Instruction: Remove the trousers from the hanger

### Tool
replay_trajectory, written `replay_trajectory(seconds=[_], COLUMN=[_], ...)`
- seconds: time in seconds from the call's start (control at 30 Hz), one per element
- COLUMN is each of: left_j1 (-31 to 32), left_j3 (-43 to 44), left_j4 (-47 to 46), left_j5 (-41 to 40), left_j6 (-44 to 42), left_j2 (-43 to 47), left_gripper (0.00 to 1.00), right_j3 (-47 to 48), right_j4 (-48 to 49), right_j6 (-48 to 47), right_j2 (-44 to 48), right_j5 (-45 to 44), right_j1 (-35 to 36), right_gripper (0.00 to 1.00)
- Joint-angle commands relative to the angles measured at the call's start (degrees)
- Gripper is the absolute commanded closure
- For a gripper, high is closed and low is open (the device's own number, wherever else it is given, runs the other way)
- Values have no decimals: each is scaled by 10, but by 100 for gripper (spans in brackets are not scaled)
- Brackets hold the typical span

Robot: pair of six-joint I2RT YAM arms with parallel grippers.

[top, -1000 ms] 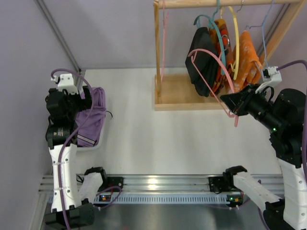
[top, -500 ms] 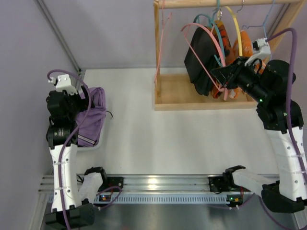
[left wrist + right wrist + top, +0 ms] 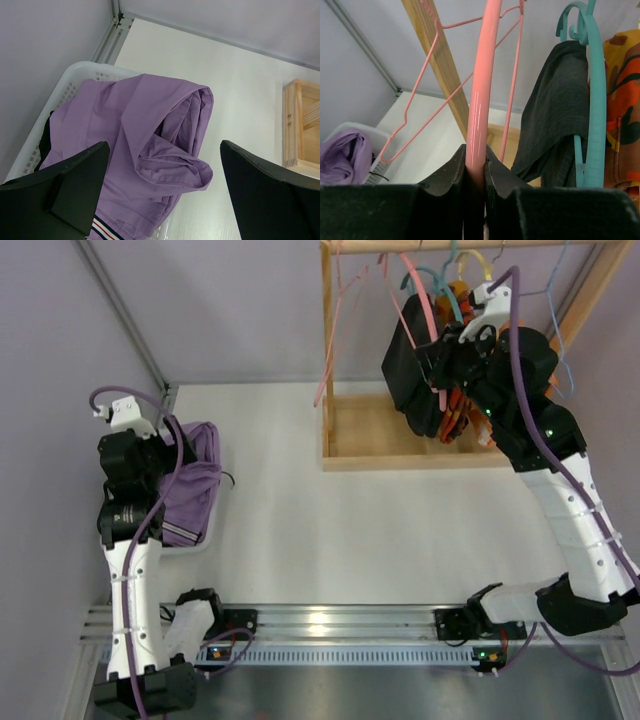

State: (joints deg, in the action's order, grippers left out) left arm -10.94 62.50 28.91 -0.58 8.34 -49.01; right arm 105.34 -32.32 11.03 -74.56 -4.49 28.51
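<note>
My right gripper (image 3: pixel 475 165) pinches the pink hanger (image 3: pixel 482 75); I should hook it gently on the rail (image 3: pixel 370 246). The purple trousers (image 3: pixel 150 130) lie in the basket (image 3: pixel 75 75), under my spread-open left gripper (image 3: pixel 164 150).

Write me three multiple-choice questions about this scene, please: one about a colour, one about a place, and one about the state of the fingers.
1. What colour is the hanger between the right fingers? A yellow; B teal; C pink.
2. Where do the purple trousers lie? A hanging up high; B in the white basket; C held by the right fingers.
3. How do the left fingers stand? A open, holding nothing; B shut on purple cloth; C shut on a wire.

Answers:
1 C: the right wrist view shows a pink bar pinched between the fingers.
2 B: the left wrist view shows them piled inside the basket.
3 A: a wide gap shows between the fingers, above the trousers.
</note>
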Motion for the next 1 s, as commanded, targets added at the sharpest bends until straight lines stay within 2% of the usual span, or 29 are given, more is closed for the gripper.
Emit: replay_trajectory(seconds=[0.0, 0.3, 0.97], left_j1=[0, 0, 0], left_j3=[-2, -2, -16], left_j4=[-9, -9, -8], left_j5=[-9, -14, -14], left_j6=[24, 23, 29], left_j2=[7, 14, 23], left_gripper=[1, 1, 1], right_j3=[41, 59, 81], right_j4=[88, 97, 102], right_j6=[-59, -69, -74], right_j2=[-26, -70, -168], right_j5=[-94, -145, -154], right_j1=[27, 67, 125], right_gripper=[100, 100, 100])
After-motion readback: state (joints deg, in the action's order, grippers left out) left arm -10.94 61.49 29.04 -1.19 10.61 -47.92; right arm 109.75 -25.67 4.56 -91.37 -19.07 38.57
